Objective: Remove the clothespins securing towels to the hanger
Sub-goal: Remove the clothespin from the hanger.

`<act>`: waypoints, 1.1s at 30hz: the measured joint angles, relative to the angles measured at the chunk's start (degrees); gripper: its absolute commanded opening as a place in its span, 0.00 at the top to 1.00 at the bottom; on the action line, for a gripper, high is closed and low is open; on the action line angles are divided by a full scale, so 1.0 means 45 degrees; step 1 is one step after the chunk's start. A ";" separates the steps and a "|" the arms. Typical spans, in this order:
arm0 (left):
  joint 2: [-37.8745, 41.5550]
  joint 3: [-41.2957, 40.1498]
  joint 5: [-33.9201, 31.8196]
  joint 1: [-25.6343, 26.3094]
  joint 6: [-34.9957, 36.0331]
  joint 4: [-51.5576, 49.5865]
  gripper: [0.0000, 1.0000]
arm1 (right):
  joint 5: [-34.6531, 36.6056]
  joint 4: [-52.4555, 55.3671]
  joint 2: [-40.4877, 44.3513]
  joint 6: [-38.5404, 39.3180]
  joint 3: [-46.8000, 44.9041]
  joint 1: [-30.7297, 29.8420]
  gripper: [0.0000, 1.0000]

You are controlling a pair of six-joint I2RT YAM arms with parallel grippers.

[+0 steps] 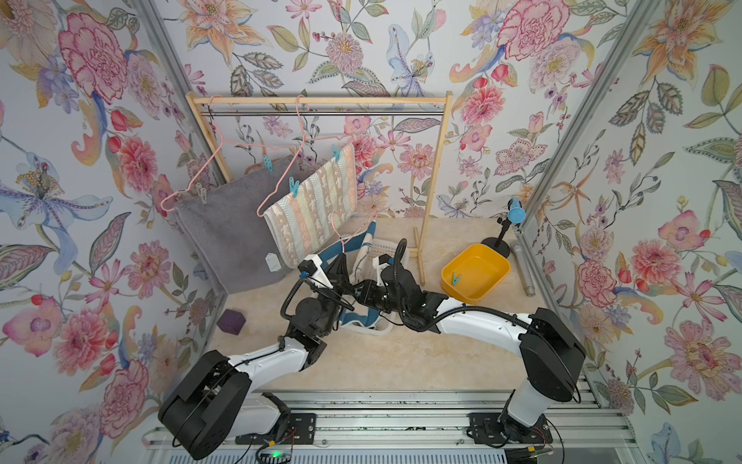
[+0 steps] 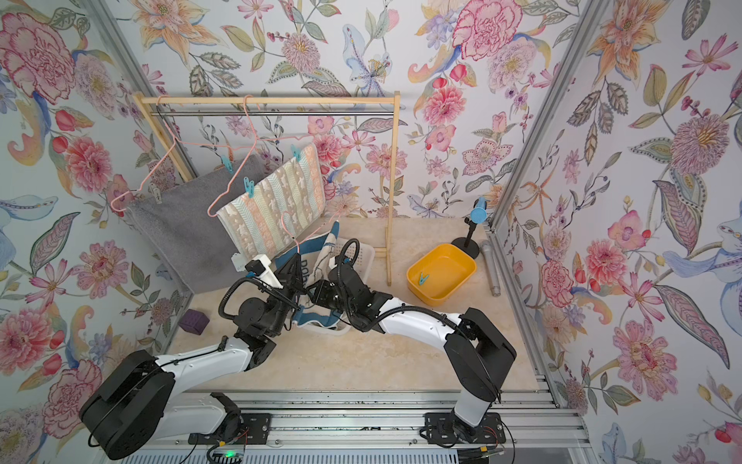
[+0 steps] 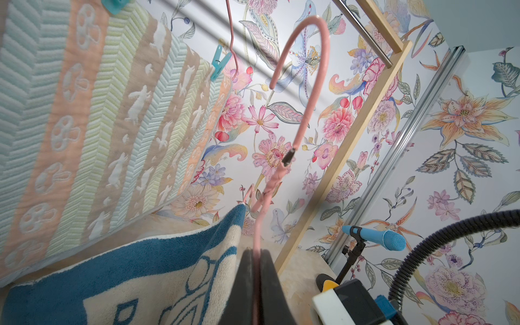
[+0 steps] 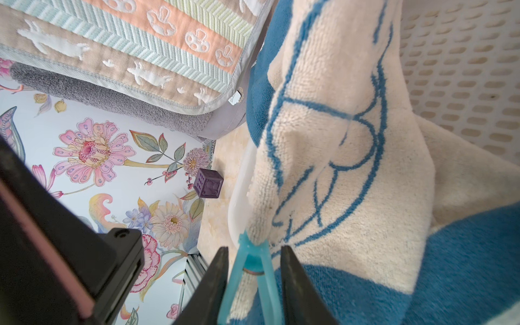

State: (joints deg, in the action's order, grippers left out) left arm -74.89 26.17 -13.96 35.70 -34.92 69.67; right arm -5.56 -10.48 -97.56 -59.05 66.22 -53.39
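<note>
My left gripper (image 3: pixel 257 254) is shut on the wire of a pink hanger (image 3: pixel 302 112) that carries the blue-and-white towel (image 4: pixel 351 140), which sags into a white basket (image 4: pixel 464 70). A teal clothespin (image 4: pixel 254 261) pinches that towel's edge. My right gripper (image 4: pixel 254 253) is narrowly open with the pin's legs between its fingers: one finger touches a leg, the other stands a sliver off. In a top view both grippers (image 1: pixel 342 257) (image 1: pixel 355 292) meet over the basket. More clothespins (image 1: pixel 294 187) (image 1: pixel 267 162) hold the striped towel (image 1: pixel 317 205) and the grey towel (image 1: pixel 229 237) on hangers.
The wooden rack (image 1: pixel 321 99) stands at the back. A yellow bin (image 1: pixel 498 261) at the right holds one teal pin (image 1: pixel 455 278). A blue microphone (image 1: pixel 515 213) on a stand and a silver one (image 1: pixel 524 269) lie beyond it. A purple cube (image 1: pixel 231 321) sits left.
</note>
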 measured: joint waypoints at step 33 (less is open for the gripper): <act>0.0053 0.0000 -0.0058 0.0024 0.0350 -0.0136 1.00 | -0.1389 0.0019 0.1064 -0.0160 -0.0913 0.1078 0.85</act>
State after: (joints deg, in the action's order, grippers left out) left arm -74.65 26.17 -14.22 35.81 -33.34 69.06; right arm -11.81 -10.39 -92.77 -59.77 62.11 -48.53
